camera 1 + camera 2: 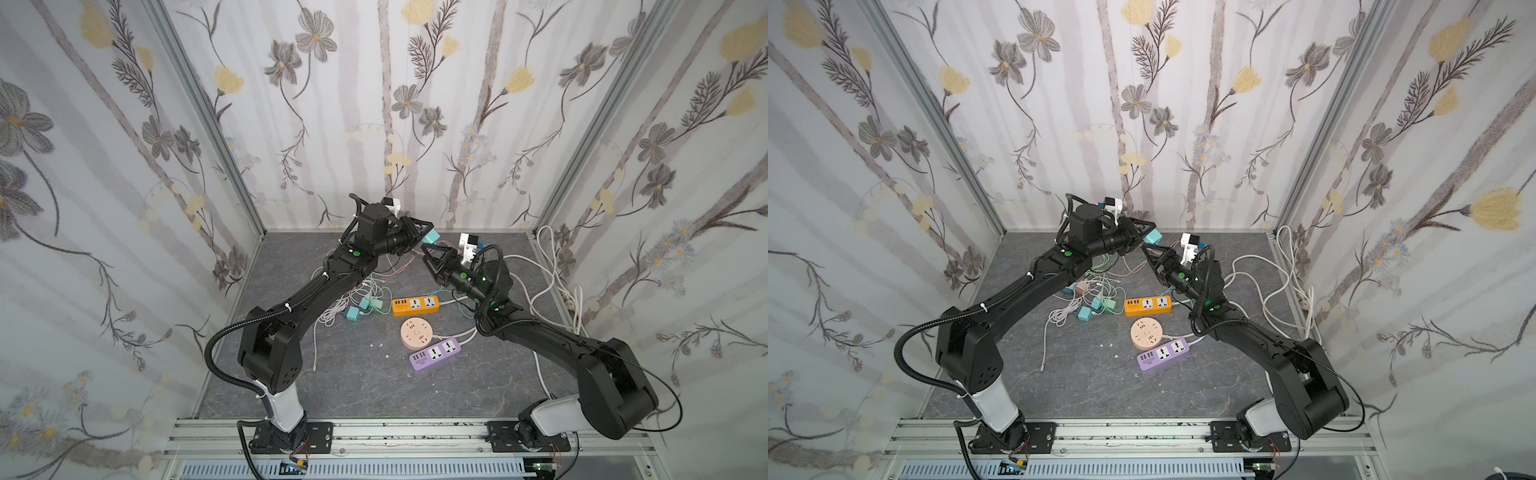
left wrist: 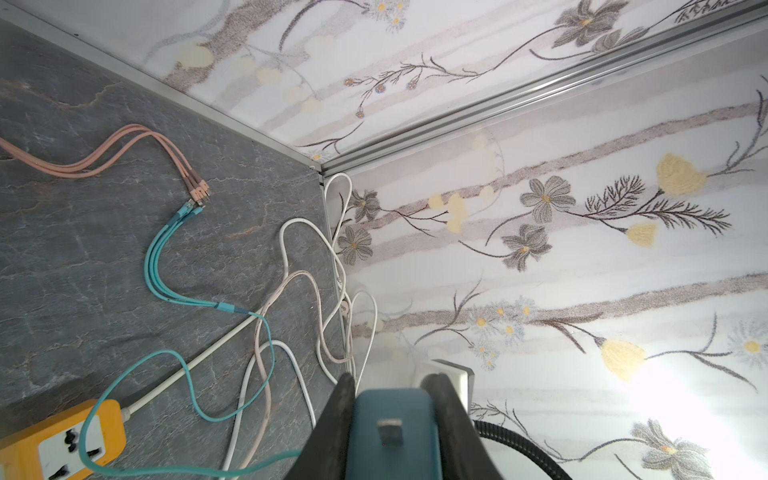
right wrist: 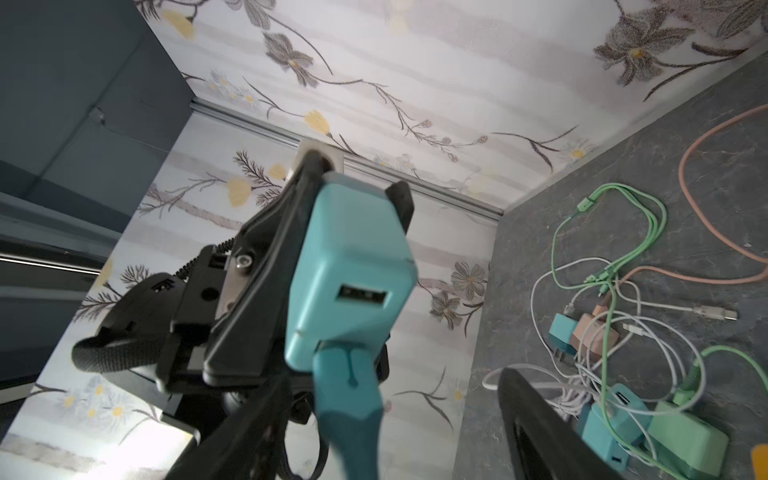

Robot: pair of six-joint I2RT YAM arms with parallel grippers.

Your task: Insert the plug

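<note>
My left gripper (image 1: 423,232) is raised above the back of the table and shut on a teal charger block (image 1: 430,237), which also shows in the other top view (image 1: 1153,237). In the left wrist view the block (image 2: 374,449) sits between both fingers with a metal prong facing the camera. In the right wrist view the teal plug (image 3: 349,374) sits in the block's (image 3: 353,249) lower port, and the port above is empty. My right gripper (image 3: 390,432) is open, its fingers standing apart on either side of the plug without touching it. It sits just below the block (image 1: 427,255).
On the table lie an orange power strip (image 1: 415,304), a round peach socket (image 1: 416,331) and a purple strip (image 1: 435,354). A tangle of chargers and cables (image 1: 359,309) lies left of them. White cables (image 1: 548,266) loop along the right wall.
</note>
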